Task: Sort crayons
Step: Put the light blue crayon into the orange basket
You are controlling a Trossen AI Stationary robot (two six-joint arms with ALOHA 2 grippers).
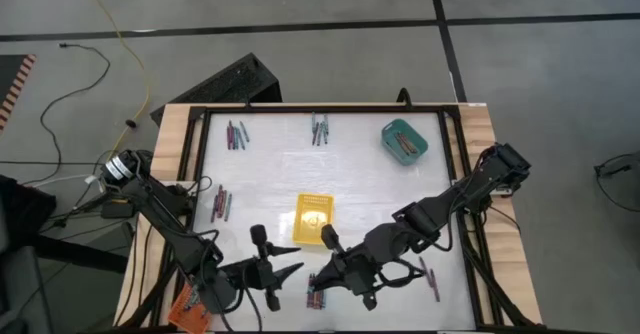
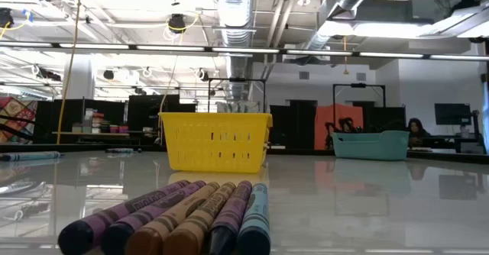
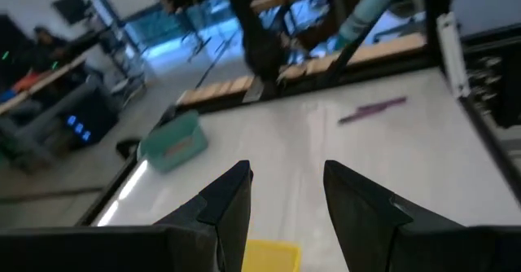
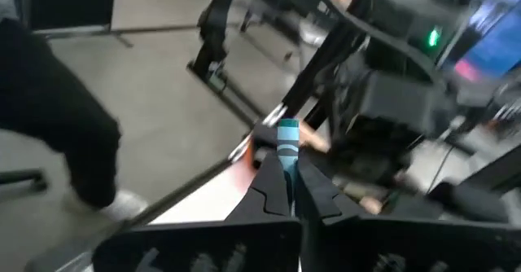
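My right gripper [image 4: 286,192] was clamped on a teal crayon [image 4: 287,146] standing straight out beyond my fingertips, at lower centre of the high view. The teal tray [image 1: 404,141] lay upper right. My left gripper [image 3: 285,192] was open, empty.

Thin paper-wrapped wax crayons, reddish, purple, bluish-grey, lying flat in small clusters on white tabletop: far-left cluster [image 1: 236,134], far-middle cluster [image 1: 319,128], left-edge cluster [image 1: 221,203], near-centre row [image 2: 179,224] side by side, tips toward low camera. Loose purple pair [image 1: 430,277] at right. One blue crayon [image 4: 287,146] upright between right gripper's fingers.
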